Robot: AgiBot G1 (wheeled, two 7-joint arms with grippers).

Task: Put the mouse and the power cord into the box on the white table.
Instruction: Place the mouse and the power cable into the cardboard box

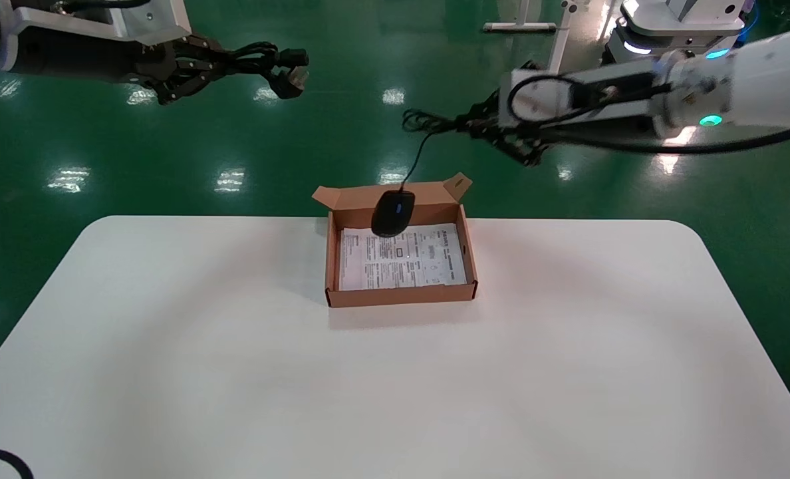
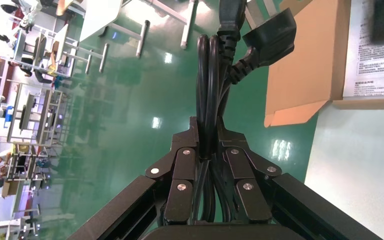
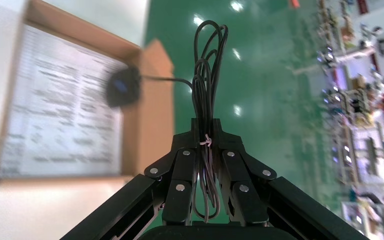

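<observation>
Mouse [image 1: 393, 213] dangles by its thin wire over the far end of the box [image 1: 401, 298] on the white table [image 1: 169, 372], the right gripper [image 1: 483, 124] clamped on that bundled wire, while the left gripper [image 1: 189, 66] pinches the power cord [image 1: 272, 63] off-table.

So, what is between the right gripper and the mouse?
Only the mouse's own thin wire. In the head view it runs from the coil held in the right gripper down to the mouse, which hangs over the box.
</observation>
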